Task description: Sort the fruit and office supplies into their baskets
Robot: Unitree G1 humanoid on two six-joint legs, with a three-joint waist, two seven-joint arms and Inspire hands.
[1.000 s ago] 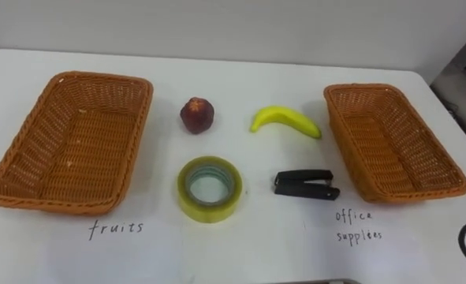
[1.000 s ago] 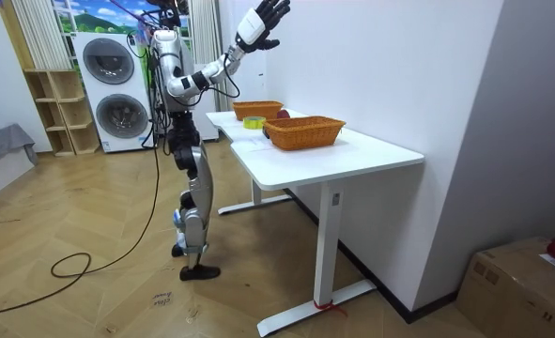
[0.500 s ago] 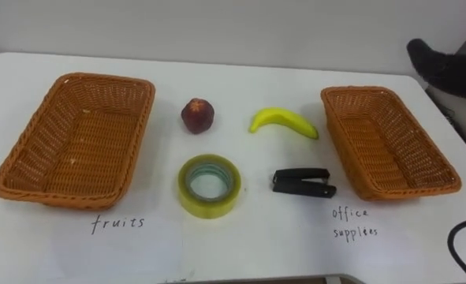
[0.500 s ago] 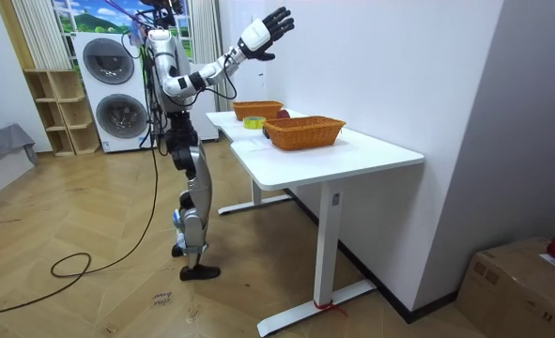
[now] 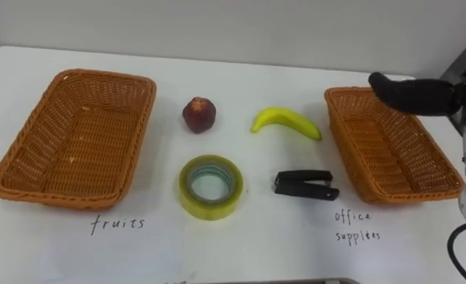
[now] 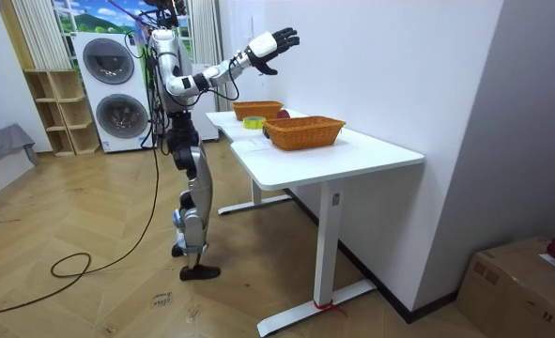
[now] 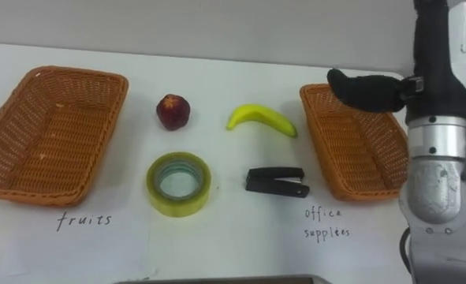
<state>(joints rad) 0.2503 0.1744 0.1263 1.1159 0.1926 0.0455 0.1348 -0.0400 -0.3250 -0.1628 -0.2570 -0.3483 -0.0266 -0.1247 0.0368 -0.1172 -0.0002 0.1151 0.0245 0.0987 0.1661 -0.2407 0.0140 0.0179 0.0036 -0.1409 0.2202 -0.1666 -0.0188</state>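
Stapler lies left of your right hand, nearer you; hand released, empty. Stiff, light, smooth: pinch across its middle.

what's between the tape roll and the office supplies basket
The black stapler lies between the tape roll and the office supplies basket, touching neither, in both eye views.
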